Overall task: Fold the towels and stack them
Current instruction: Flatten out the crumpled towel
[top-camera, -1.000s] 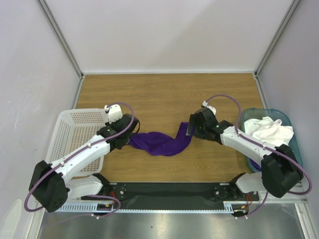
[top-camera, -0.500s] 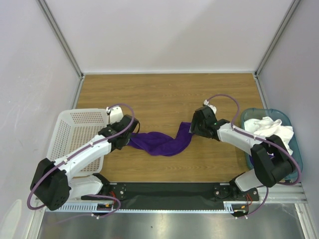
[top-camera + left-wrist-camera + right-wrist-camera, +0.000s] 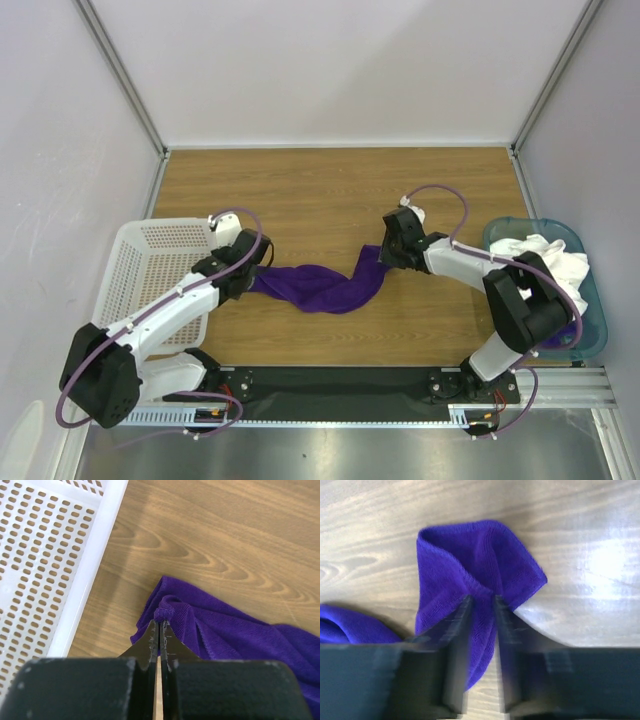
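Both sets of jaws are on the same cloth here. The purple towel [image 3: 325, 285] runs across the middle of the desk [image 3: 330, 190] in a loose, twisted band, one end at each arm.

On the left, the left wrist camera shows the left jaws clenched almost completely. Only a hairline slit is left between them, and a small rolled pinch of the towel's edge is caught right at the tips. From that pinch the cloth fans out to the right and lies on the wood. The white basket [image 3: 140, 265] sits just beside this end, its rim close to the towel but not touching it.

On the right, the right jaws are grasping the other end. The wrist view shows a narrow gap between them, filled by a gathered fold of purple cloth. The fabric puckers where it is squeezed and spreads into a rounded flap beyond the tips. That view is a little blurred, but the cloth clearly runs between the jaws.

From above, the towel's middle sags and bunches on the desk between the two grips, wider at the centre and narrowing towards each end.

Far right, a crumpled white towel [image 3: 545, 258] is heaped in the teal bin [image 3: 590, 320], well apart from both jaws.
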Available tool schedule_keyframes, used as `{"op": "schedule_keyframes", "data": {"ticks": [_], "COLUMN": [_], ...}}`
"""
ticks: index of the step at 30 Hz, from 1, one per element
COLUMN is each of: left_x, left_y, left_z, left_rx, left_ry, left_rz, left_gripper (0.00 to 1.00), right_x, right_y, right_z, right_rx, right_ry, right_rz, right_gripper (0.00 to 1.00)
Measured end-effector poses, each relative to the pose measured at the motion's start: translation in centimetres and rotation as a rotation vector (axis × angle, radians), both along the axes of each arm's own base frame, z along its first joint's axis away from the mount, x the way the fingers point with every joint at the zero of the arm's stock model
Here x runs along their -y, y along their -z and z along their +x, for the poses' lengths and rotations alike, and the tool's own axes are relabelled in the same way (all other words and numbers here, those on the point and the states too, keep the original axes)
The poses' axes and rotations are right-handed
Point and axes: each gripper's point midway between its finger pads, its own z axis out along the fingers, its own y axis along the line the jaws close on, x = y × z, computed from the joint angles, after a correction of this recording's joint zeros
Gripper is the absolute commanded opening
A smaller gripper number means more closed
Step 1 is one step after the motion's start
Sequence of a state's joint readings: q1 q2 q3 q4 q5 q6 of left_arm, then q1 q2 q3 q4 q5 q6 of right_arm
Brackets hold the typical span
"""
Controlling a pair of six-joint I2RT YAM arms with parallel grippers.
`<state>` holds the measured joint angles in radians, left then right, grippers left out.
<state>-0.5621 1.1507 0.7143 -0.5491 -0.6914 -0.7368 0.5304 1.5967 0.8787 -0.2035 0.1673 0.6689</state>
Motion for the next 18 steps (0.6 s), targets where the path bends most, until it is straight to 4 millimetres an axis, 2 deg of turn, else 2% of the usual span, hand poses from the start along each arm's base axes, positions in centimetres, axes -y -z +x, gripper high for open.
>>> {"op": "schedule_keyframes", "data": {"ticks": [2, 3, 12, 15, 18], "left_x": [0.0, 0.0, -0.5, -0.3, 0.6], "left_y": [-0.1, -0.2, -0.9, -3.4, -8.0], "left_z": [0.2, 0.3, 1.5, 3.2, 5.7], "left_rx": [0.008, 0.011, 0.028, 0.084, 0.187], "left_ry": [0.000, 0.000, -0.014, -0.011, 0.007], "left_rz": [-0.012, -0.017, -0.057, -0.079, -0.107], "left_gripper": [0.00, 0.00, 0.00, 0.00, 0.00], "right_x": [-0.3, -0.4, -1.0, -0.4, 0.6], "right_y": [-0.1, -0.2, -4.2, -6.2, -9.6], "right_z": [0.6, 0.9, 4.2, 5.5, 7.3], "right_rx": [0.004, 0.007, 0.097, 0.135, 0.207], "right_ry": [-0.005, -0.005, -0.013, -0.004, 0.011], "right_rz": [-0.005, -0.006, -0.027, -0.029, -0.023], "right_gripper": [0.13, 0.01, 0.00, 0.00, 0.00]}}
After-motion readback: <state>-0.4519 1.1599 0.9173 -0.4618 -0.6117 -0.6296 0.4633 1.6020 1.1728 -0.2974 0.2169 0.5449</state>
